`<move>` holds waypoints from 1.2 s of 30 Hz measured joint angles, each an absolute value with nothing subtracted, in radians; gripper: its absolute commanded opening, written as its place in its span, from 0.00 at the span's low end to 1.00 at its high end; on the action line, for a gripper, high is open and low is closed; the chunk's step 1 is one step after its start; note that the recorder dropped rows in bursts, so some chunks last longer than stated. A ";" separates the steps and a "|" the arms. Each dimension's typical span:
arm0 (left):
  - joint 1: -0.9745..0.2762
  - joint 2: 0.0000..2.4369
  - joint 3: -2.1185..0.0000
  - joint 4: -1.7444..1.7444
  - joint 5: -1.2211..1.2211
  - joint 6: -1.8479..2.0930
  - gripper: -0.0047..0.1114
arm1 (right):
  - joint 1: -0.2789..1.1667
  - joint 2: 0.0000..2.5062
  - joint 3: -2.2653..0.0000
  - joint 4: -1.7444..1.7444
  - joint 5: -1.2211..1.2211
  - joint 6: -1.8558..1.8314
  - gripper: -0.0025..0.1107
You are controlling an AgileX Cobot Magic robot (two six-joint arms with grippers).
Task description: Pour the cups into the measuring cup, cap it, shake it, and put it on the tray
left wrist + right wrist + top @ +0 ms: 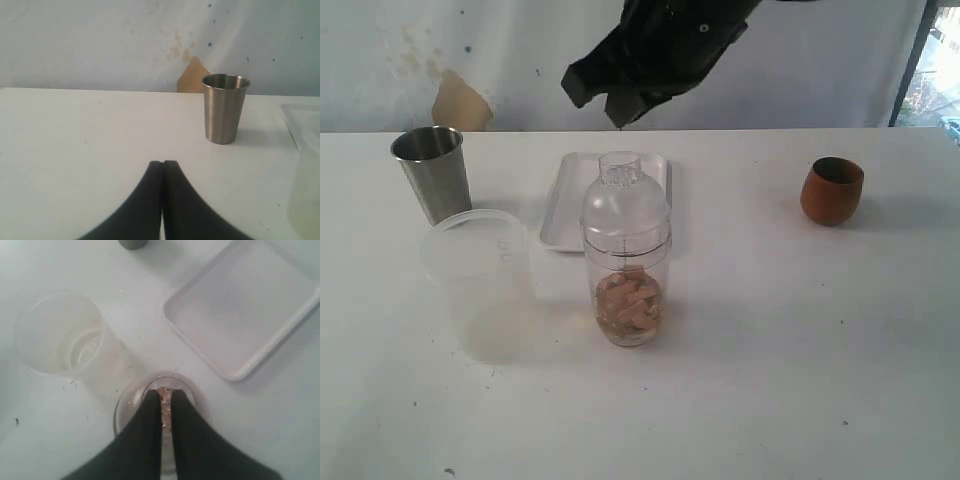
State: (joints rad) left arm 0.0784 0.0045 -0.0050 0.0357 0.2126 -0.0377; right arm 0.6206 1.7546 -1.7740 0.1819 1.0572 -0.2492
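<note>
Nearest us the measuring cup (626,285) stands on the surface (780,360), brownish bits in its base, the cap (624,195) seated on top. Just beside it sits a frosted tub (480,265); the tray (558,215) lies behind. Our right claw (610,103) hangs above the cap, jaws narrow, holding nothing. Our left claw (163,166) is pressed closed, facing the steel tumbler (225,107).

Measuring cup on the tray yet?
No, the measuring cup stands on the table, apart from the tray, which holds nothing.
</note>
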 measured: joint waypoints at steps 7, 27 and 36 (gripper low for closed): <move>0.078 0.004 -0.005 0.036 0.213 -0.038 0.04 | 0.621 1.755 -1.686 0.186 0.999 -0.341 0.02; 0.078 0.004 -0.005 0.036 0.213 -0.038 0.04 | 0.621 1.741 -1.551 0.209 0.879 -0.369 0.02; 0.078 0.004 -0.005 0.036 0.213 -0.038 0.04 | 0.621 1.687 -1.549 0.250 0.857 -0.393 0.02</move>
